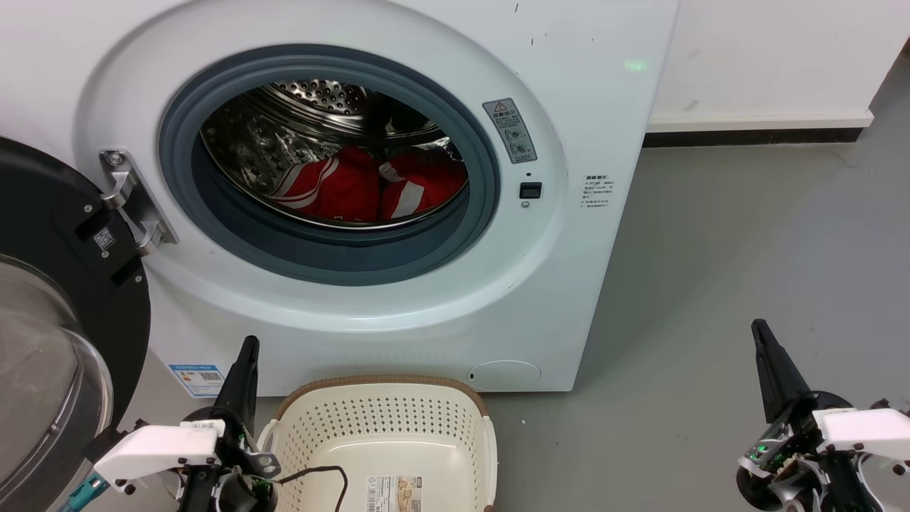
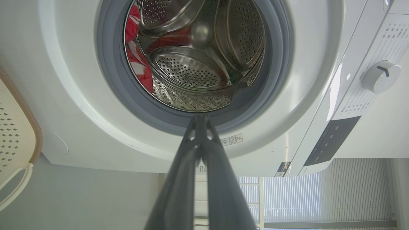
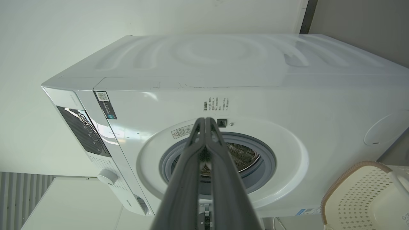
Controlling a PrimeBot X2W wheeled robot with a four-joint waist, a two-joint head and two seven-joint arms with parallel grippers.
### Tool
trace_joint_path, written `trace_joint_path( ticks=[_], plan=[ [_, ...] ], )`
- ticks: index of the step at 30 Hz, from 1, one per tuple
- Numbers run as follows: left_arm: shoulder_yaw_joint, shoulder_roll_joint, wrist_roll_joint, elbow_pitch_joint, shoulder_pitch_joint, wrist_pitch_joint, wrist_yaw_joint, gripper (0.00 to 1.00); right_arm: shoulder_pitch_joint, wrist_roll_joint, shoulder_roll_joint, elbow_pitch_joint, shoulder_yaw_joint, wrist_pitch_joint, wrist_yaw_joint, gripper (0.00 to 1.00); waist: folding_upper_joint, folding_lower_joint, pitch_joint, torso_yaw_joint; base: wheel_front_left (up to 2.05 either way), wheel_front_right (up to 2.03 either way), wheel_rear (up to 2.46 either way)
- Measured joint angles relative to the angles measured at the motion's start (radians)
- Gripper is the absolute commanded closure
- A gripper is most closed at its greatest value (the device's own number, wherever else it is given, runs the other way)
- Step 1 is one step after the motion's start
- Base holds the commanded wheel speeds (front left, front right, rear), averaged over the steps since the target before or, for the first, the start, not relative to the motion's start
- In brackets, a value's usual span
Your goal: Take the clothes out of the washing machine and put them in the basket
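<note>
Washing machine: it takes up the upper left and centre of the head view. Its porthole is uncovered, so the steel drum can be reached straight from the front.
Door: it is swung wide to the left edge of the frame on its metal hinge. That probably keeps it out of both arms' way.
Clothes: red garments with white stripes lie heaped on the bottom of the drum, mid-frame, behind the grey rubber ring.
Basket: at bottom centre, on the grey floor just in front of the machine and below the porthole. I judge it was set there so each garment has only a short way down. It holds no clothes, only a printed label. A thin black cable from the left wrist crosses over its inside.
Left gripper: at lower left, just beside the basket's rim. Its fingers are pressed together with nothing between them, and its wrist view looks into the drum.
Right gripper: at lower right, over bare floor, well apart from the basket. Its fingers are likewise closed and empty.
Stage: the very start, by my judgement. The next move calls for parted fingers and a reach over the ring.
</note>
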Motion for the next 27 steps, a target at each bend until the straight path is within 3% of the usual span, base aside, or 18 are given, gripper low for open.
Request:
trace_joint_path(
  ticks=[27],
  plan=[
    [0.000, 0.000, 0.000, 0.000, 0.000, 0.000, 0.000, 1.00, 0.000, 0.000, 0.000, 0.000, 0.000, 0.000, 0.000, 1.00, 0.0000, 0.0000, 0.000, 0.000, 0.00, 0.00, 0.00]
  ],
)
